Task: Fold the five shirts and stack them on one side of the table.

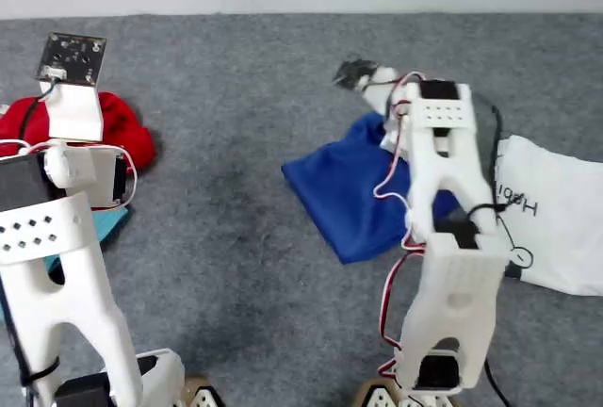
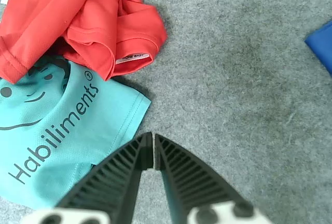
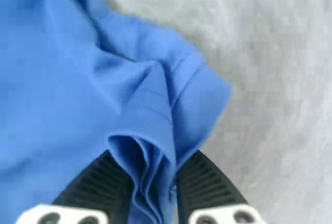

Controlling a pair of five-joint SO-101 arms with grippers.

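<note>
1. You are pinching a bunched fold of the blue shirt (image 3: 93, 63) with the right gripper (image 3: 150, 175). Its fingers are closing on the cloth from both sides.
2. That shirt is lying rumpled near the middle of the table (image 1: 236, 247), just beside the white shirt (image 1: 556, 219). It is looking only part-way through a fold, at best.
3. The white shirt is lying flat at the right edge. I cannot tell whether it is folded.
4. Your left gripper (image 2: 153, 143) is hanging empty with its fingers pressed together, above bare table just beside the teal shirt (image 2: 57, 141).
5. The red shirt (image 2: 72, 16) is sitting crumpled, overlapping the teal one's edge on the left side. The teal one is lying fairly flat, though how it is folded is not clear.
6. Judging by this, you are working early in the task: I am counting four shirts, none is showing a finished fold, and no tidy stack is forming on either side.
7. Most of the folding and all of the stacking are looking left to do.
</note>
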